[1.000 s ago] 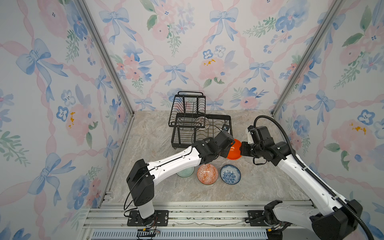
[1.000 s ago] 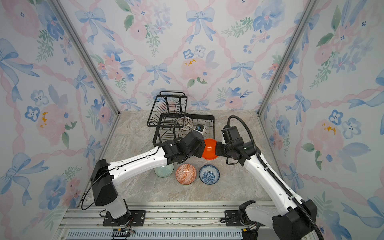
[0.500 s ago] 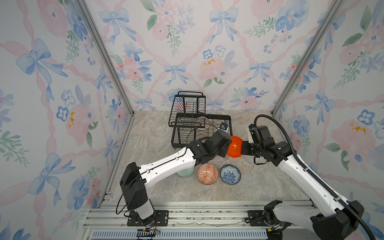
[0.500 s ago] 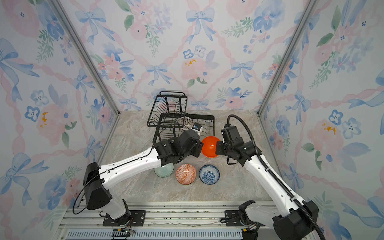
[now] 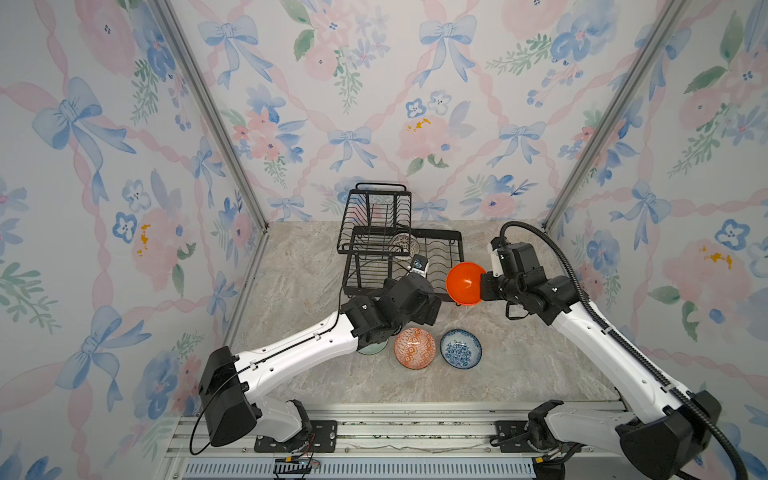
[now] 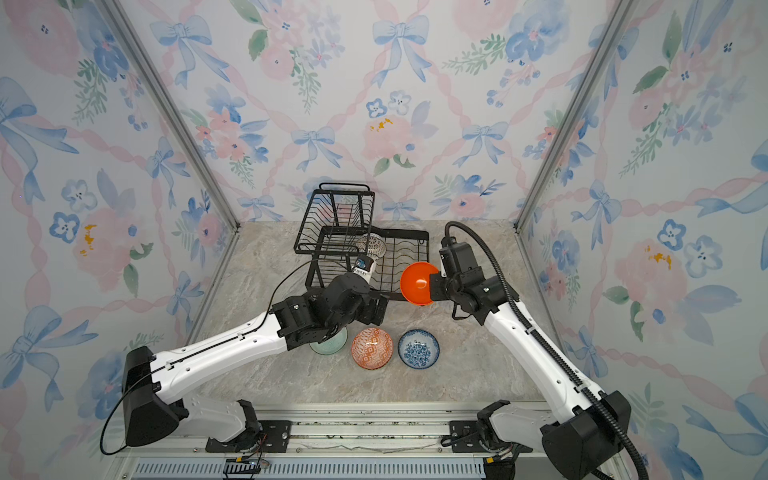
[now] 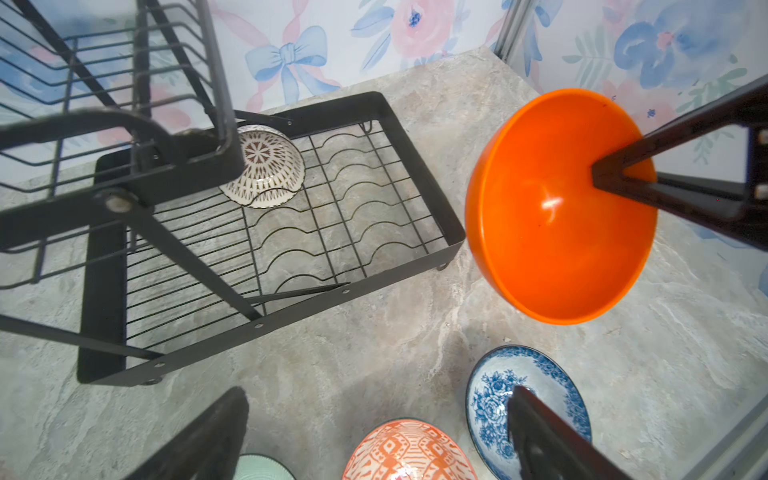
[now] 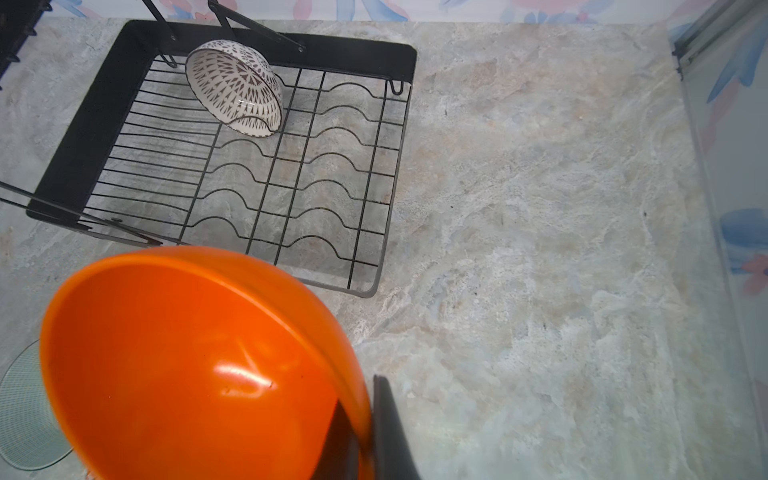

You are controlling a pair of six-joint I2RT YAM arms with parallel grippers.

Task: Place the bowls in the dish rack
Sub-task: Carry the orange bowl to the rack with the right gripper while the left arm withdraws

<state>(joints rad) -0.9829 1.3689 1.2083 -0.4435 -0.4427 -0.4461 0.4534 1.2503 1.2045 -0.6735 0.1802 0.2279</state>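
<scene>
**Right hand** (image 5: pixel 483 287): clenched on the rim of the plain orange bowl (image 5: pixel 463 283), with one finger inside the bowl and one outside. The bowl hangs clear of the worktop (image 5: pixel 519 357). It is tipped on edge, and its open side faces away from this hand, toward the left hand (image 5: pixel 432 311).

**Left hand:** released, with the jaws spread wide and grasping nothing. It stands near the orange bowl, apart from it.

**Dish rack** (image 5: pixel 455 245): beyond both hands, with its lower tray just past the held bowl. The white bowl with brown lattice (image 5: pixel 402 243) lies tilted in that tray, beneath the edge of the upper basket.

**Below the left hand, on the worktop:**
- The orange-white geometric bowl (image 5: pixel 414 348) and the blue-white floral bowl (image 5: pixel 460 349) sit upright, side by side.
- The pale mint bowl (image 6: pixel 330 343) is partly hidden under the left wrist.
</scene>
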